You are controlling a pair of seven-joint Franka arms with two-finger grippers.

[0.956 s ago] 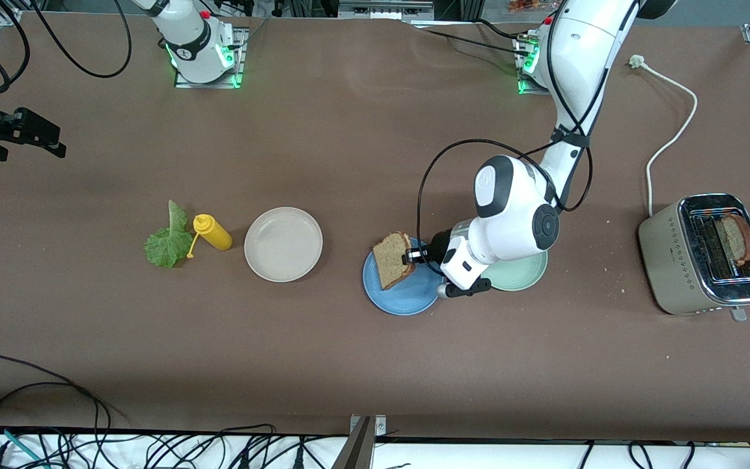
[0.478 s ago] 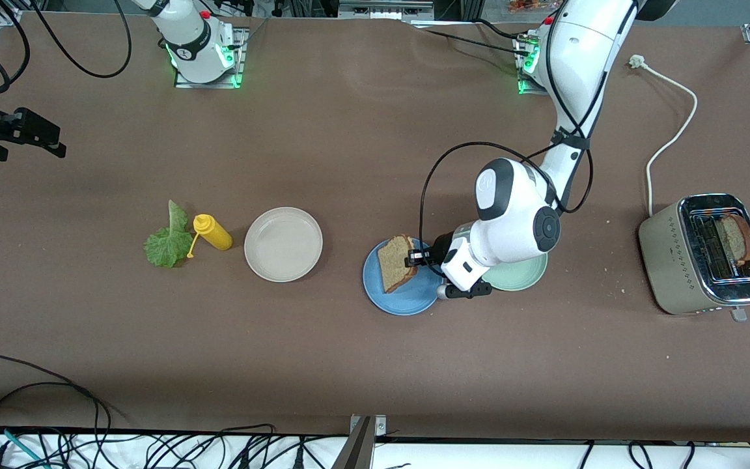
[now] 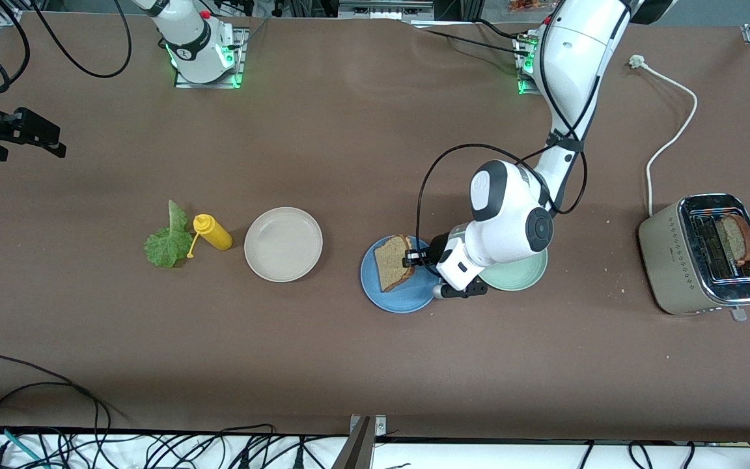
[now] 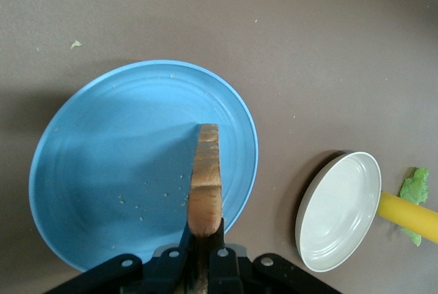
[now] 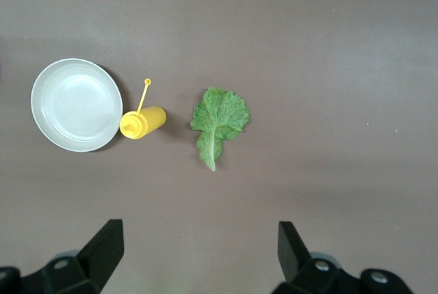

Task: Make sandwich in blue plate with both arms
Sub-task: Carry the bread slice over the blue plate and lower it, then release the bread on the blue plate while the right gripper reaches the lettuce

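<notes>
My left end effector (image 3: pixel 410 258) is clamped on a square brown wholegrain bread slice (image 3: pixel 392 262) over the round medium-blue plate (image 3: pixel 401 297), while my right end effector (image 5: pixel 198 253) waits wide open and empty.

Bright, even overhead light; soft short shadows, sharp focus throughout.

Pale green plate (image 3: pixel 518 270): largely covered by left arm. Right gripper (image 3: pixel 30 137): cut by frame's left edge. Toaster slice (image 3: pixel 736 238): half sunk in slot.
</notes>
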